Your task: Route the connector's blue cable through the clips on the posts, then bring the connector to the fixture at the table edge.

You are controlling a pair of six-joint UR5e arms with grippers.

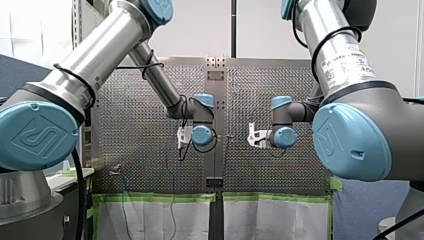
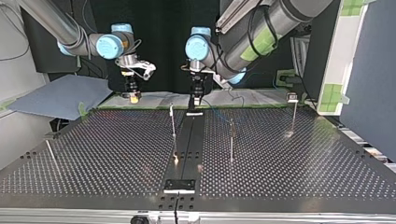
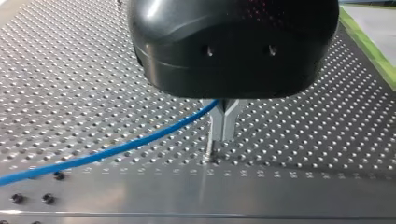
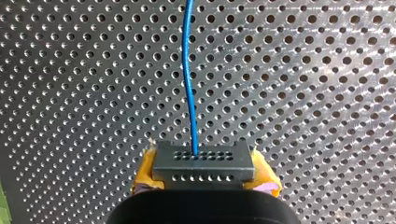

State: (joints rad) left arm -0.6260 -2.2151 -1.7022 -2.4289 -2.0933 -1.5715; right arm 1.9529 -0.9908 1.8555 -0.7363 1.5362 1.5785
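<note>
Right pincer (image 4: 205, 176) clamps the connector (image 4: 203, 161); left pincer (image 3: 223, 133) pinches the blue cable (image 3: 130, 144). Thin posts (image 2: 173, 123) stand on the perforated table (image 2: 93, 154).

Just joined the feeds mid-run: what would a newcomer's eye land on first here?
The blue cable stands out most: it leaves the dark connector clamped between my right pincer's yellow pads and runs ahead over the perforated table. My left pincer is shut on that same cable further along. In the top view, thin posts stand spread across the table.
</note>
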